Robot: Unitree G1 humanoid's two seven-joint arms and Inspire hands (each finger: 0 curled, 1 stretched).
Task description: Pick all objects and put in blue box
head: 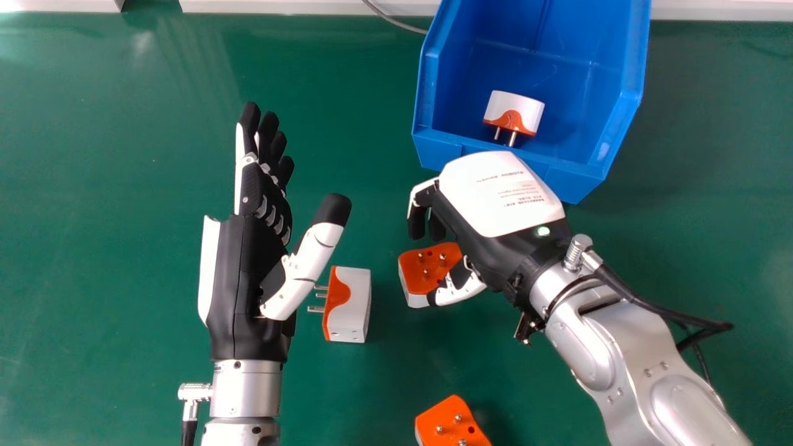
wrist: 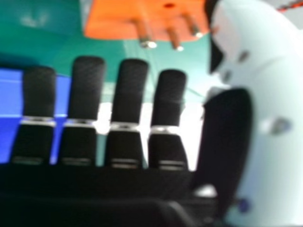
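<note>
Plug adapter, orange and white, sits on the green table with its prongs up, between the fingers and thumb of the right hand. Those fingers are parted wide from the thumb and grip nothing; the thumb tip overlaps one corner, though whether it touches cannot be told. The right hand view puts the prongs out past the fingertips, apart from them.

A second adapter lies near the thumb of the left hand, prongs toward that hand, whose fingers are straight with the thumb spread well away. A third lies prongs up, well apart from the right thumb and nearer the robot. Past the right hand's knuckles stands the blue box, and inside it, near the front wall, is a fourth adapter, prongs toward the robot.
</note>
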